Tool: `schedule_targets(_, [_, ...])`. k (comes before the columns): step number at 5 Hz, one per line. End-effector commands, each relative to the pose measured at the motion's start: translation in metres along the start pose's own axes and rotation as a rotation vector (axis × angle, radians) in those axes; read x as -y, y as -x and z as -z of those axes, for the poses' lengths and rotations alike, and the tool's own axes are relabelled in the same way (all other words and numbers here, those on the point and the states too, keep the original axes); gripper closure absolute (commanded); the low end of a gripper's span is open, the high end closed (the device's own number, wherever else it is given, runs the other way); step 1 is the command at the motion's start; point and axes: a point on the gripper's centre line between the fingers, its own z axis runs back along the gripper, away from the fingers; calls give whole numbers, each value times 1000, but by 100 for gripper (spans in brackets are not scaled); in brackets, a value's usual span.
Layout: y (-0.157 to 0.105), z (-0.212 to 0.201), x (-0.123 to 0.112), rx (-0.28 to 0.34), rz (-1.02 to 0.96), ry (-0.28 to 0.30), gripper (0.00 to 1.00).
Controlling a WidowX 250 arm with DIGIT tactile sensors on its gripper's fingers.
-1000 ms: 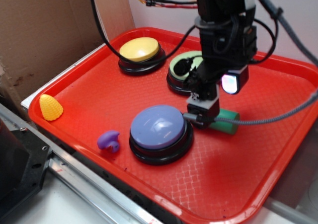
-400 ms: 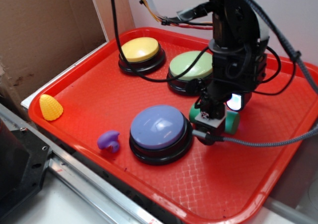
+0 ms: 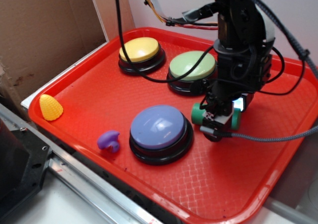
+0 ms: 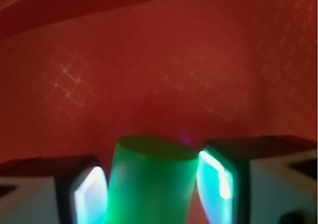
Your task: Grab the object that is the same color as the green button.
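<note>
Gripper (image 3: 217, 118) closed on cylinder (image 3: 199, 115), a pad against each side in wrist view (image 4: 149, 182); pads (image 4: 214, 182) lit cyan-green. Cylinder held horizontal over tray (image 3: 94, 90), both green ends showing past the fingers in exterior view, middle hidden by gripper. Contact with tray floor not discernible. Position: at 3 o'clock of purple button (image 3: 160, 132), at 5 o'clock of green button (image 3: 192, 70), near both, touching neither. Yellow button (image 3: 140, 53) at 9 o'clock of green button. Yellow cone (image 3: 50, 107) on tray's left rim, small purple piece (image 3: 109, 140) at 9 o'clock of purple button. Cables looping from arm across green button.
</note>
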Motion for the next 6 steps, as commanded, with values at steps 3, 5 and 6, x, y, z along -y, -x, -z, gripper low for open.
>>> schedule_targets(3, [45, -134, 14, -26, -588, -226, 100])
schedule_targets(5, [97, -176, 38, 25, -1094, -175, 100])
schedule_targets(6, [114, -186, 45, 74, -1345, -156, 100])
